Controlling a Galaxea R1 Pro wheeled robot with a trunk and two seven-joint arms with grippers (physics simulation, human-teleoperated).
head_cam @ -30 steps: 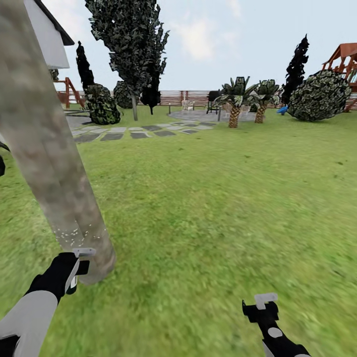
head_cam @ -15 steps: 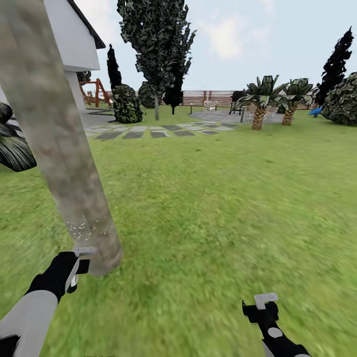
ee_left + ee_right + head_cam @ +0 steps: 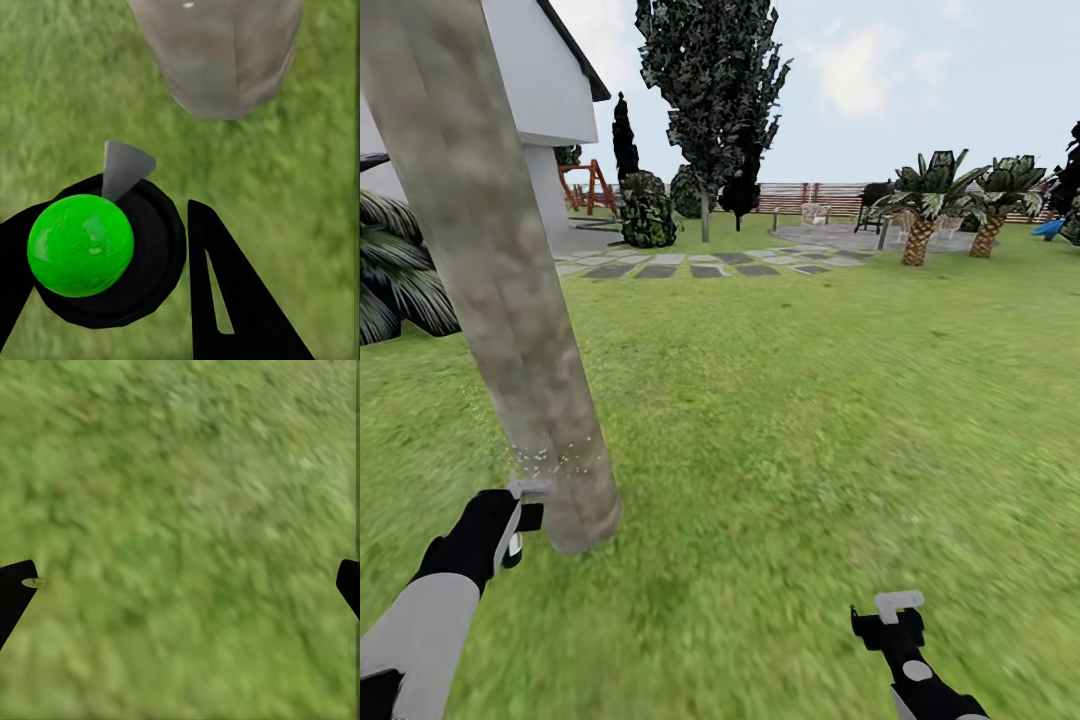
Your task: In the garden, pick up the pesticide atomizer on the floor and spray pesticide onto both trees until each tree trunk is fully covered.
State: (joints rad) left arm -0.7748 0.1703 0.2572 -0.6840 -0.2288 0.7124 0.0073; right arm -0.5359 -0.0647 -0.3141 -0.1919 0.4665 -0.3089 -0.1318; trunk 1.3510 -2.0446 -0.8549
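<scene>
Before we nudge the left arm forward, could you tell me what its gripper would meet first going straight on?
Most likely the base of the thick, mottled grey-tan tree trunk, straight ahead of the left gripper, which holds the green-topped atomizer; the gap is hard to judge.

White house (image 3: 535, 90) with dark roof edge at 11 o'clock. Dark palm fronds (image 3: 400, 265) at 9 o'clock. Grey stepping stones (image 3: 690, 268) run across the grass toward a round paved patch (image 3: 860, 237) at 1 o'clock. 2 short palms (image 3: 920, 205) with scaly trunks at 2 o'clock. Dark cone-shaped conifer (image 3: 625, 140) and rounded bush (image 3: 650, 210) near 12 o'clock, red-brown play frame (image 3: 582, 185) just beside. Blue object (image 3: 1050, 228) at 3 o'clock, too small to tell.
</scene>
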